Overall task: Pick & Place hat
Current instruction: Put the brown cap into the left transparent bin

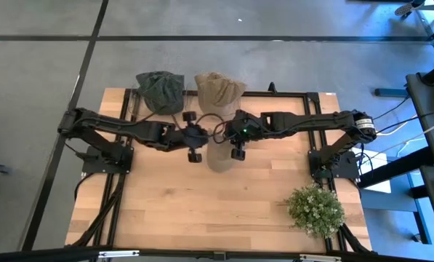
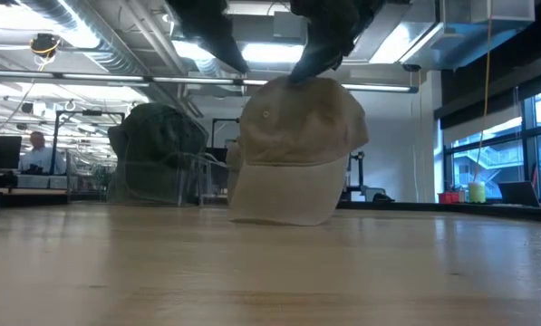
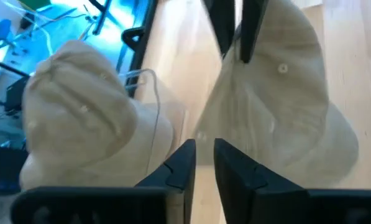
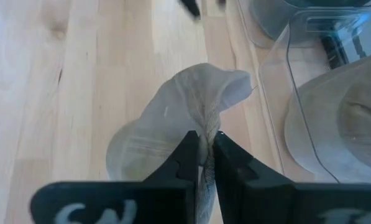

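Observation:
A beige cap sits mid-table, its brim down on the wood and its crown up. My right gripper is above it, shut on the crown. My left gripper hovers just left of the cap, shut and holding nothing. At the far edge, a dark green hat and a second beige hat each sit on a clear stand. My right gripper pinches a gathered fold at the top of the cap's crown between its two fingers, coming from above and pointing down. The crown is drawn up into a peak below the fingers, while the brim's edge rests on the table.
A black frame borders the table top. A small green plant stands near the right near corner. The clear stands with their hats are close behind the cap. The near half of the table is bare wood.

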